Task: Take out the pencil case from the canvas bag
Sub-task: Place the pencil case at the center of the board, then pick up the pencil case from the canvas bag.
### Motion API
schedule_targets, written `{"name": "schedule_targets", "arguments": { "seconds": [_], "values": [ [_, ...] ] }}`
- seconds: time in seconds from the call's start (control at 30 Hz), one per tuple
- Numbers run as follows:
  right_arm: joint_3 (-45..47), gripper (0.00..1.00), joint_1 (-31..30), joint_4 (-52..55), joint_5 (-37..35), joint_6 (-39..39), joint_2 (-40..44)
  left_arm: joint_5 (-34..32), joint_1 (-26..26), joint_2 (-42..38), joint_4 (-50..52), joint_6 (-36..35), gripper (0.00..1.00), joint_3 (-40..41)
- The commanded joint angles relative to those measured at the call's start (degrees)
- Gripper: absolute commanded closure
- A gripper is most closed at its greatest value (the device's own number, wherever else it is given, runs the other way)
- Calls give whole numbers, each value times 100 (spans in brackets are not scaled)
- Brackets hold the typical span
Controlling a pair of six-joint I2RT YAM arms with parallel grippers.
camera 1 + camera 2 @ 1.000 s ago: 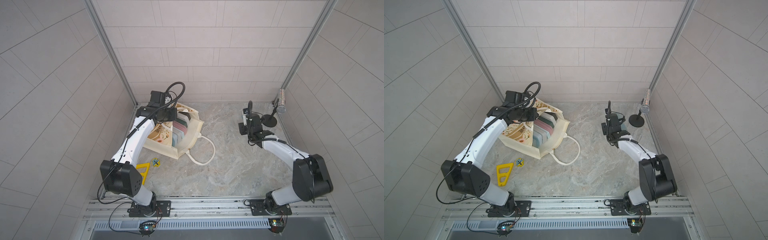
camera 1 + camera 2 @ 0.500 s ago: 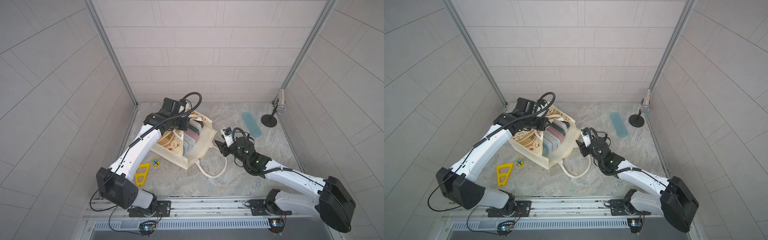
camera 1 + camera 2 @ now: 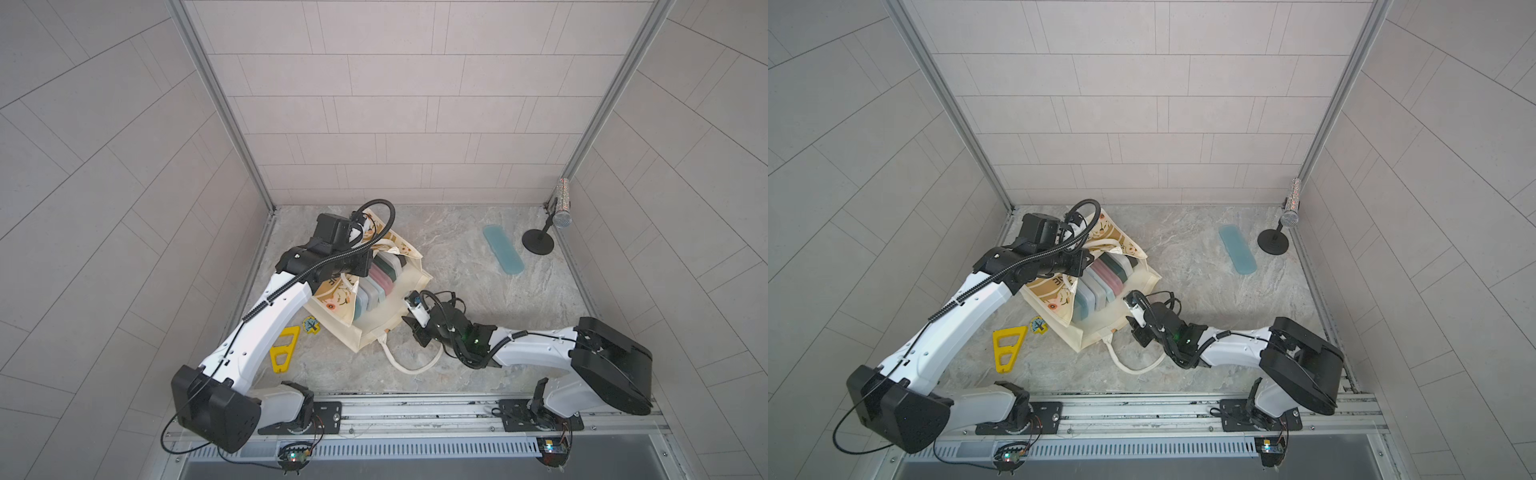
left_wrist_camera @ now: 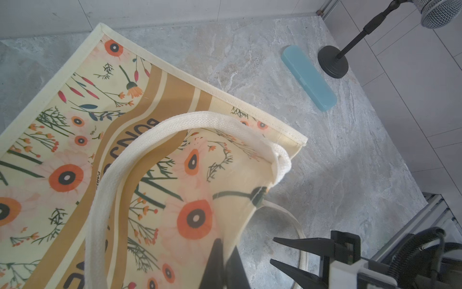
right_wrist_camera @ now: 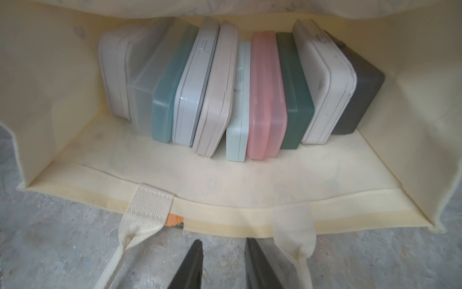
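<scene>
While the left gripper (image 4: pixel 225 252) is clamped on the canvas bag's (image 3: pixel 372 330) floral woven top panel, the bag lies on its side, mouth gaping. Pencil cases (image 5: pixel 265 100), flat rounded-corner plastic, some frosted, stand on edge in a row inside. Right gripper (image 5: pixel 222 241) just outside the hem: tapered black jaws apart, empty.

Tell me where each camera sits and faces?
Top views: high over the front rail, looking down at the table; left arm, right arm, canvas bag, blue case all show.
Left wrist: on the left arm, looking along the left gripper pinching the bag's printed side; the right gripper shows.
Right wrist: on the right arm, looking into the bag at the row of cases; its own gripper shows, jaws apart.
Shared: top views and left wrist show the blue case and microphone stand.
</scene>
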State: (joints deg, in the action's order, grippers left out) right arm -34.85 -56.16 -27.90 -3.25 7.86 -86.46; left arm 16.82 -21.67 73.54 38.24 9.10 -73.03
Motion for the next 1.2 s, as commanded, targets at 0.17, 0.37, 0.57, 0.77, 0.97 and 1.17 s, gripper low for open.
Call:
{"name": "schedule_targets", "arguments": {
  "seconds": [0.17, 0.37, 0.57, 0.77, 0.97, 1.17],
  "values": [
    [-924, 71, -46, -696, -397, -277, -1273, -407, 40, -93, -291, -113, 100, 96],
    [-1347, 71, 90, -886, -700, -391, -1954, -328, 49, -102, -303, -142, 100, 100],
    [-1582, 71, 376, -988, -312, -303, -2182, -99, 72, -7, -299, -155, 100, 88],
    [-1813, 69, 395, -1068, 85, -107, -2318, -29, 108, 29, -290, -158, 100, 70],
    [-2155, 70, 502, -643, -776, -55, -2563, 32, 117, 52, -291, -156, 100, 74],
    [-2217, 68, 711, -625, -604, 62, -2623, 101, 118, 73, -290, -159, 100, 70]
  ]
}}
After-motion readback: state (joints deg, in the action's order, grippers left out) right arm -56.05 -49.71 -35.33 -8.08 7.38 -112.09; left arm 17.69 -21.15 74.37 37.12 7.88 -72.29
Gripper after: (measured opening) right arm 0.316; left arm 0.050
